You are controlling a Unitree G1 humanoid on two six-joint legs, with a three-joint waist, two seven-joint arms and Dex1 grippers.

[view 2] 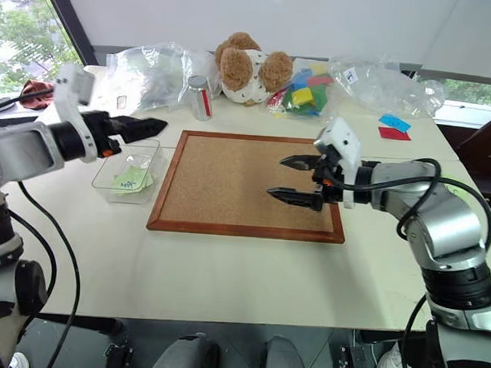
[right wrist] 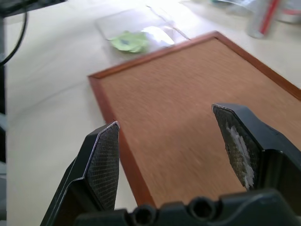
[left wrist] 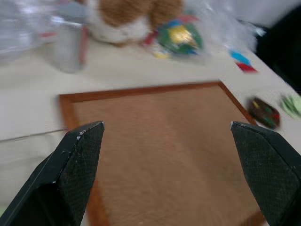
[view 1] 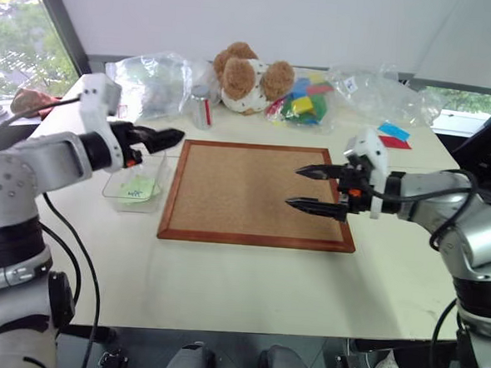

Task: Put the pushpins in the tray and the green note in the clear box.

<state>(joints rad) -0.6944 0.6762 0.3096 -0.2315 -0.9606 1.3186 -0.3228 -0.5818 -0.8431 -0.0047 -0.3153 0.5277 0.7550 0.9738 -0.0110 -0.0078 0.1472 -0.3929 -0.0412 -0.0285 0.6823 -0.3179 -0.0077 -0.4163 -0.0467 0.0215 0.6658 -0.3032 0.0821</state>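
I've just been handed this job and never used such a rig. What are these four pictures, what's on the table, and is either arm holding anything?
It is a two-armed humanoid robot. Two pictures come from its head, looking down over the table; the other two look along each wrist's jaws. On the table lies a corkboard. To its left the clear box holds the green note. The left wrist view shows the tray with coloured pushpins beside the board. Behind stand a plush toy, plastic bags and a metal can. The left gripper and right gripper both have open jaws, holding nothing.
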